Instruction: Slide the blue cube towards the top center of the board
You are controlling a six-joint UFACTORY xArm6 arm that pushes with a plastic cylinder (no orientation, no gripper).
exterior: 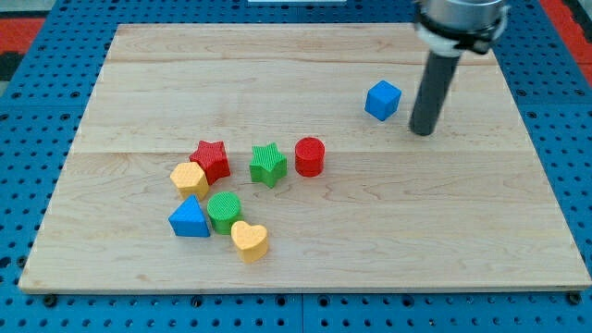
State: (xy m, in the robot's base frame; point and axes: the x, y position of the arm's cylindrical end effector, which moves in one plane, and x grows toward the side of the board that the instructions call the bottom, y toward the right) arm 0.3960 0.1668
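Board: pale wooden board (305,250) lying on a blue perforated counter (573,166)
Rod: dark, upright, entering from the view's top right
Tip: my tip (423,132) rests on the board just to the view's right of the blue cube, slightly lower in the view; a narrow gap seems to separate them, though contact is hard to rule out from this angle
Pincer: none fitted; the arm ends in the bare rod, which has hold of nothing
Blue cube: blue cube (383,100) sits in the board's upper right part, alone, well apart from the other blocks
Red cylinder: red cylinder (310,156) stands near the board's middle
Green star: green star (267,165) just left of the red cylinder
Red star: red star (211,159) left of the green star
Yellow hexagon: yellow hexagon (189,178) touching the red star's lower left
Green cylinder: green cylinder (224,210) below the two stars
Blue triangle: blue triangle (190,219) just beside the green cylinder, on its left
Yellow heart: yellow heart (249,240) lowest of the cluster, close under the green cylinder
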